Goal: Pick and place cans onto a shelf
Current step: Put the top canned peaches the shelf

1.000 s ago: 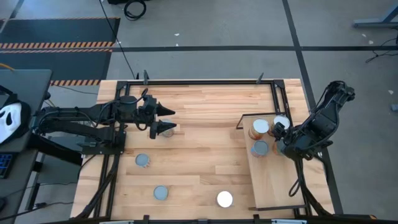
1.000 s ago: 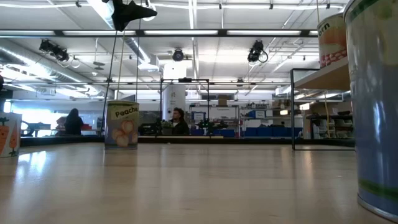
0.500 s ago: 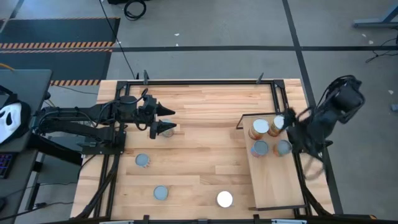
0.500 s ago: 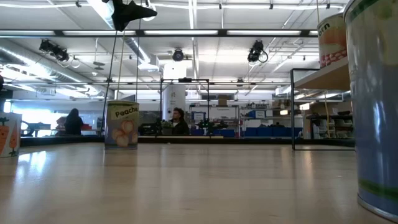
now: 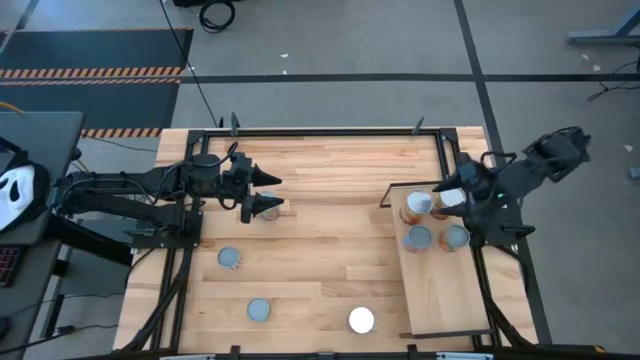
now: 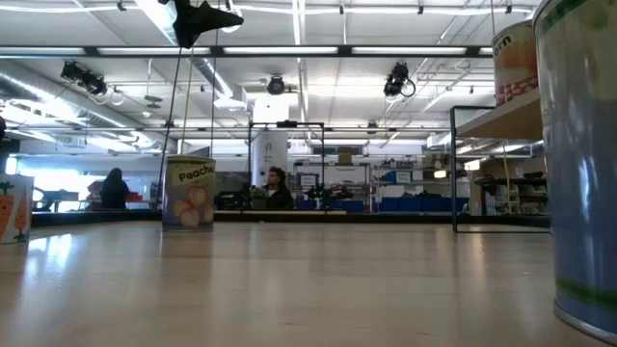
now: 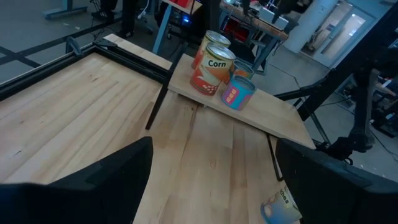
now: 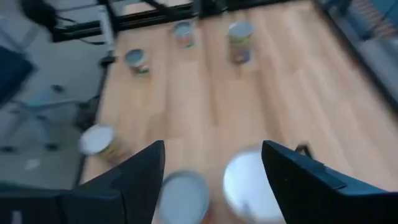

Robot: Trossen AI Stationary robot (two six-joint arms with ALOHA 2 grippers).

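Observation:
The pale wooden shelf (image 5: 440, 285) lies at the table's right. Four cans stand on its far end (image 5: 417, 206), (image 5: 418, 239), (image 5: 455, 237), with a white-topped one (image 5: 450, 198) half under my right gripper. My right gripper (image 5: 462, 200) hangs open and empty above these cans; its wrist view (image 8: 211, 180) shows two blurred can tops below. My left gripper (image 5: 275, 194) is open and empty, high above a Peaches can (image 6: 189, 193) at the table's far left. Three more cans stand on the table near the front (image 5: 230, 258), (image 5: 259, 310), (image 5: 361, 320).
A thin black metal frame (image 5: 330, 130) runs around the table's far and side edges. The left wrist view shows the shelf's Corn can (image 7: 211, 68) and a blue can (image 7: 237, 93). In the low view a large can (image 6: 578, 164) stands close at the right, and people sit far behind.
My right gripper has risen from the shelf and moved toward the table's far edge. Where it stood, a can now stands free on the shelf beside the others. My left arm has kept still.

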